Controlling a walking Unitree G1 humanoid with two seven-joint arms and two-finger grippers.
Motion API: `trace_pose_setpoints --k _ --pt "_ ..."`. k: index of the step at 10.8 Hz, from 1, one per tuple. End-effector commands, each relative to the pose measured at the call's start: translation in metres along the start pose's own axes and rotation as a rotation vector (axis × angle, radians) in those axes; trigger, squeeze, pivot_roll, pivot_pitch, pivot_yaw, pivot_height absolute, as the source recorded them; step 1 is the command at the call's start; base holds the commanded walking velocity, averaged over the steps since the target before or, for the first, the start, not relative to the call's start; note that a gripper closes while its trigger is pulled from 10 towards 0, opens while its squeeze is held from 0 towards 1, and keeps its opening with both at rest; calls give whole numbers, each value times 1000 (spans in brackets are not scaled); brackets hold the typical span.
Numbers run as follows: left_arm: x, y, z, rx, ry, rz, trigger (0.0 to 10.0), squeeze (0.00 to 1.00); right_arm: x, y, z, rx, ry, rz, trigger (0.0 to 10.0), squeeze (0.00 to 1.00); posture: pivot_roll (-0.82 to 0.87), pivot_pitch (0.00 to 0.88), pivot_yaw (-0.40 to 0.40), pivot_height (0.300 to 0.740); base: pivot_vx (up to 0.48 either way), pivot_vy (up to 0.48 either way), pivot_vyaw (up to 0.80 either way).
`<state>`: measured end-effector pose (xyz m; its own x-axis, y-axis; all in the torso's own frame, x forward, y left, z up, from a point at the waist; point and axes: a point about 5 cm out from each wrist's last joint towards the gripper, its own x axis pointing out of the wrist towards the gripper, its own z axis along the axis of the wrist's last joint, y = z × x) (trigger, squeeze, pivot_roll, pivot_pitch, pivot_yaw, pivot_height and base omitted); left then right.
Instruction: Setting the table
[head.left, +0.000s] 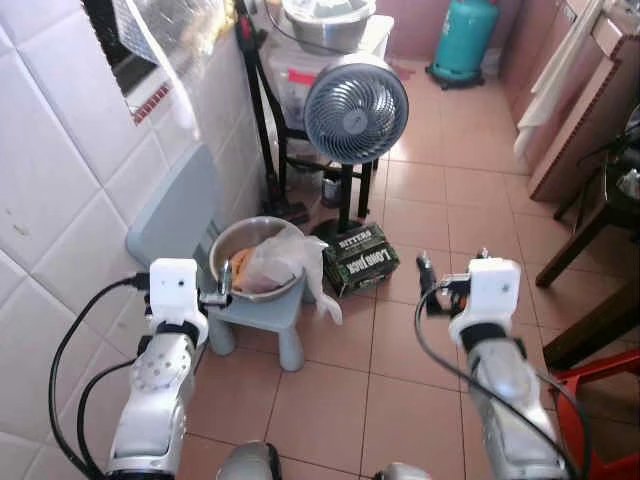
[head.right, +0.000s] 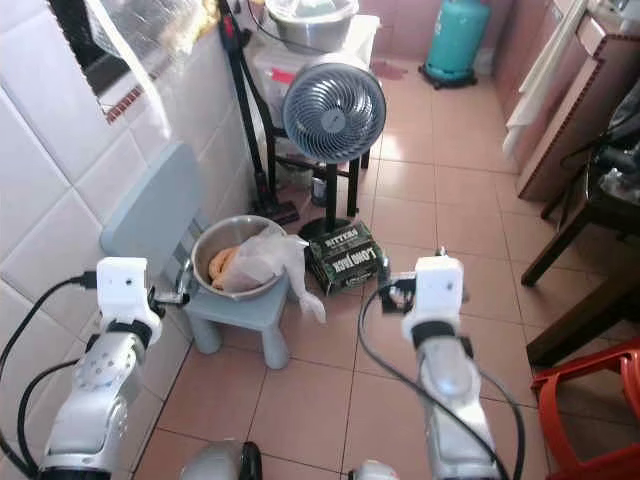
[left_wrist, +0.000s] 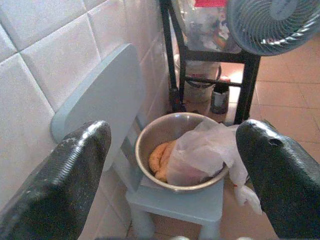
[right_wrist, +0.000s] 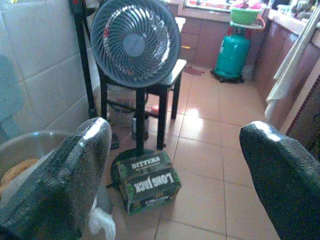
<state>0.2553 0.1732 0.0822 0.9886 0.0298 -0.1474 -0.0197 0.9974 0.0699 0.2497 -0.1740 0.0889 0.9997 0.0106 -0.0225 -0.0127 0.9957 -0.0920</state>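
A metal bowl (head.left: 252, 245) stands on a small pale blue chair (head.left: 178, 212) against the tiled wall. It holds orange food (left_wrist: 161, 157) and a crumpled clear plastic bag (head.left: 277, 262). My left gripper (head.left: 224, 284) hovers well short of the bowl, open and empty; the left wrist view looks down on the bowl between its fingers (left_wrist: 70, 185). My right gripper (head.left: 452, 266) hangs open over the floor tiles, right of a dark green carton (head.left: 360, 260). That carton (right_wrist: 147, 185) lies ahead of it in the right wrist view.
A standing fan (head.left: 355, 107) rises behind the carton, in front of a black rack with a metal basin (head.left: 328, 22). A green gas cylinder (head.left: 465, 35) stands at the back. Dark table legs (head.left: 585, 245) and a red stool (head.left: 600, 385) crowd the right.
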Motion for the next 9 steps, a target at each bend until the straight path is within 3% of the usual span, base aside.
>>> trace_pose_setpoints --k 1,3,6,9 --pt "1 -1 -1 5 4 -8 10000 0 2 1 3 10 -15 3 10000 0 6 16 53 740 -296 0 -500" --pt "7 -9 8 -11 -23 -20 10000 0 9 0 7 -2 -29 4 10000 0 2 35 48 740 -351 0 -306" --pt "6 -8 7 -8 -19 -27 10000 0 7 2 6 -9 -17 16 10000 0 -4 60 44 740 -430 0 -800" --pt "6 -12 9 -29 -36 -53 10000 0 5 1 6 -14 -13 10 10000 0 -13 71 46 740 0 0 -800"
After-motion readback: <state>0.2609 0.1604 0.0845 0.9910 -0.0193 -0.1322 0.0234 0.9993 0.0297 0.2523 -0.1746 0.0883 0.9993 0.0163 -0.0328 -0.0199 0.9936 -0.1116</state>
